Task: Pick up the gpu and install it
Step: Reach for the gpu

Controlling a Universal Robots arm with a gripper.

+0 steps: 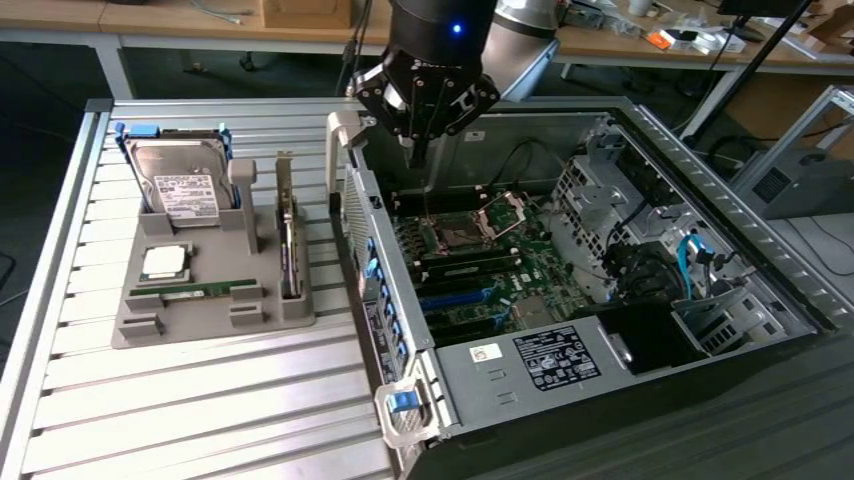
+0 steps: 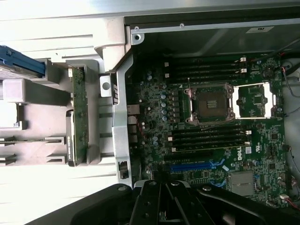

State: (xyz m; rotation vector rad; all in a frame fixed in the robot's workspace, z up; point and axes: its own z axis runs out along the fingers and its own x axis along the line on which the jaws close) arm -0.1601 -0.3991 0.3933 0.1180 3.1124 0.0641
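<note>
We see a big silver desk with long grooves. On it, in the exterior view, an open computer case lies on its side and takes up the three o'clock half. Inside it is the green main board, with empty slots.

At nine o'clock from the case sits a grey holder with parts in it. The case wall is just beside the holder.

The black pincer hangs over the twelve o'clock end of the case, just inside the wall. Its fingers are pressed together and it is holding nothing.

In the holder, the silver hard drive leans at twelve o'clock. The gpu stands on its thin edge in a slot on the holder's three o'clock side. It is at about eight o'clock from the pincer, with the case wall between them. Nothing is touching it. The wrist view shows it too, as a long thin strip beside the case wall.

A small square chip and a slim green memory stick lie at six o'clock from the hard drive.

We think the gpu is light and stiff, but thin and easy to hurt. Its flat sides may be a bit slippery. We think the best place to pinch it is the free upper edge, near the middle, so it does not tip.
</note>
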